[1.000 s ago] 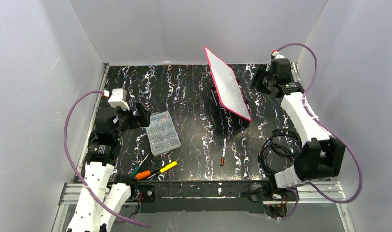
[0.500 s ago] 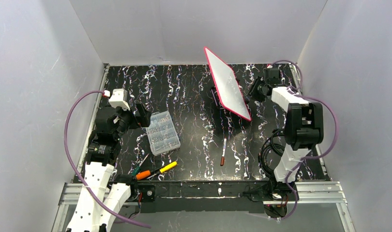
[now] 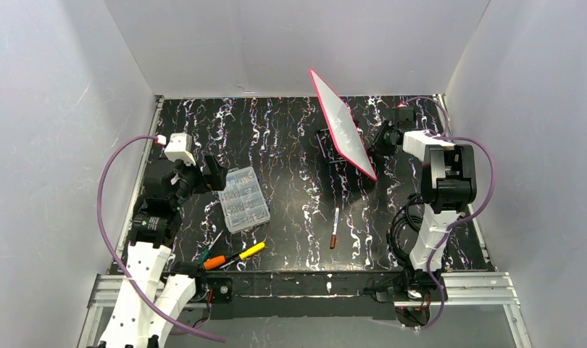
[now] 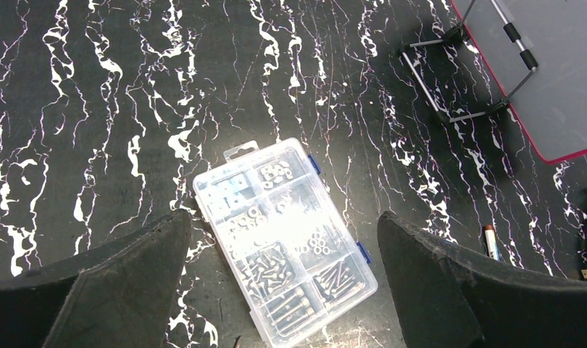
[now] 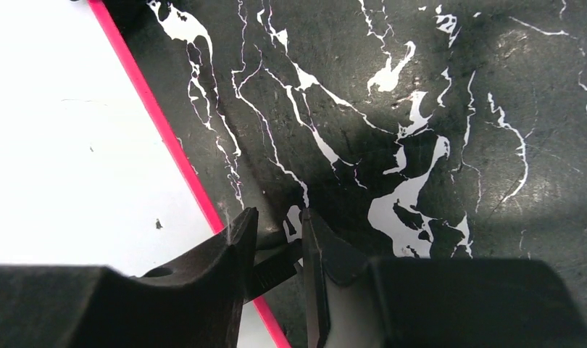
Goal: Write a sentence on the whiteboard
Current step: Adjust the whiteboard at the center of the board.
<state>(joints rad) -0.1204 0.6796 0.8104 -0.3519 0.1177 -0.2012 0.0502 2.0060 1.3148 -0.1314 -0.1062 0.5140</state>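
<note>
The whiteboard [image 3: 343, 127], white with a pink-red rim, leans steeply on a black wire stand [image 3: 325, 139] at the back of the table. Its grey back [image 4: 559, 80] and the stand [image 4: 457, 72] show in the left wrist view. My right gripper [image 3: 382, 138] is at the board's lower right edge. In the right wrist view its jaws [image 5: 280, 216] stand narrow beside the pink rim [image 5: 167, 141], pinching a dark ribbed piece of the stand [image 5: 276, 264]. The sentence is out of view; the white face [image 5: 73, 145] bears only small specks. My left gripper [image 3: 217, 174] hangs wide open above the clear box [image 4: 283, 239].
A brownish-red marker [image 3: 335, 228] lies on the black marbled table in front of the board. The clear organizer box [image 3: 243, 199] of screws sits at the left. Orange and yellow-handled tools [image 3: 236, 255] lie near the front edge. A coiled black cable [image 3: 410, 221] lies at the right.
My right arm has come down at the board's lower right edge, its jaws narrowing. The board now stands steeper. The left arm has not moved.
</note>
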